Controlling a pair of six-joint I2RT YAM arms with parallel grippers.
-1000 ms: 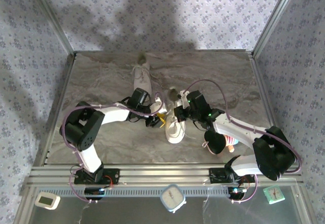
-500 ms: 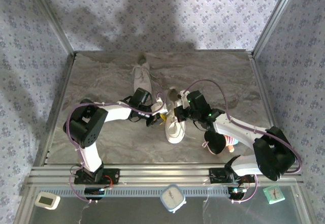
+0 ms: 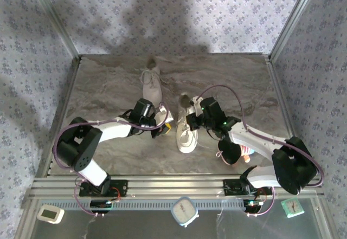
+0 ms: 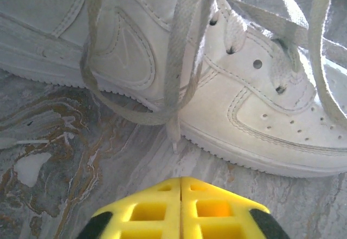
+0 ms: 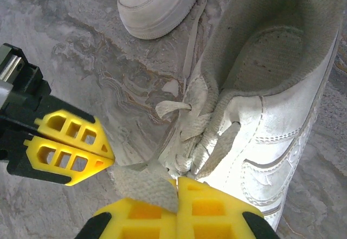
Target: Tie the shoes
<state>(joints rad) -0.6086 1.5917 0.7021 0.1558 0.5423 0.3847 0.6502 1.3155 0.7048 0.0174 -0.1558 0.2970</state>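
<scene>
we have the right gripper (image 5: 176, 202) at the bottom centre of its wrist view, pads pressed together on a flat end of the lace (image 5: 142, 183) of the near shoe (image 5: 265, 114), which takes up the right half of that frame. in the overhead view it lies at centre, with the second shoe (image 3: 152, 89) above and left of it. the left gripper (image 4: 180, 209) sits bottom centre of its own view, pads closed on nothing we can see, just short of a slack loop of lace (image 4: 171, 87) hanging down the shoe's side onto the marble table (image 4: 49, 157). we judge the step in hand is gathering both lace ends. to do it well we'd open the left pads before nosing in, take the loop low near its free tip, and hold the right side's pull gentle so the shoe doesn't drag.
</scene>
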